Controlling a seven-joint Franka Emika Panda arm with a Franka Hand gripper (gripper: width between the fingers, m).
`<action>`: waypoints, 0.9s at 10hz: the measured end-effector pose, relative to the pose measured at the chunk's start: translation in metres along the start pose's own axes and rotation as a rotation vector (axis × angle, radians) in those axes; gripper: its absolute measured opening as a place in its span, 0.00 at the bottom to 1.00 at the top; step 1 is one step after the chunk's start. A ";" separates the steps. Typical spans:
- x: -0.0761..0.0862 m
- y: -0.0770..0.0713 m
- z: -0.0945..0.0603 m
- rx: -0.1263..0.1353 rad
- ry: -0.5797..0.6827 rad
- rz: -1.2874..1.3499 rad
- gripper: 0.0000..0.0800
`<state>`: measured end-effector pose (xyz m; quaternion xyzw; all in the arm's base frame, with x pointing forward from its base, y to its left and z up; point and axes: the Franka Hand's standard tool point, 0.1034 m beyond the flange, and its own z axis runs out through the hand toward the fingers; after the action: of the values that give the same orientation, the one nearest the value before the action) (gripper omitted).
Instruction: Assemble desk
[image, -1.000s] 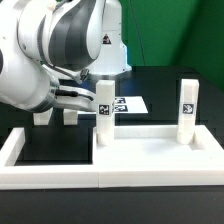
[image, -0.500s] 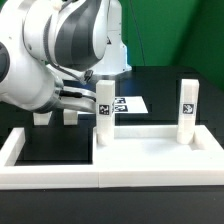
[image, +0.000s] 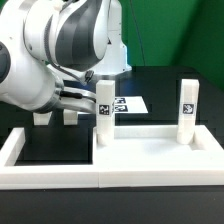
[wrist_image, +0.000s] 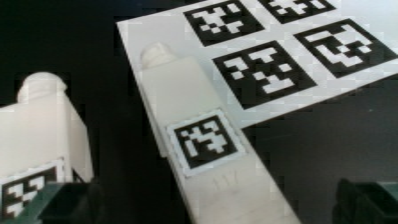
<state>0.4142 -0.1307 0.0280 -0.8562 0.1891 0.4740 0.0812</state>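
Note:
The white desk tabletop lies at the front on the exterior view's right. Two white tagged legs stand upright on it, one at its left rear corner and one at its right rear corner. My gripper is level with the upper part of the left leg, mostly hidden by the arm. In the wrist view the gripper straddles a loose leg lying on the black table, with a dark gap between it and each finger, so it is open. A second leg shows beside it.
Two more loose legs lie on the black table behind. The marker board lies behind the left leg and also shows in the wrist view. Low white fence bars frame the front left.
The arm shifted very slightly a second ago and has held still since. The legs and tabletop have not moved.

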 end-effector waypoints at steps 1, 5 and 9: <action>0.002 0.000 0.000 -0.001 0.005 0.001 0.81; 0.001 0.004 0.000 0.027 0.010 -0.066 0.81; -0.001 0.004 0.000 0.032 0.004 -0.065 0.81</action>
<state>0.4124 -0.1340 0.0290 -0.8613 0.1690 0.4664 0.1099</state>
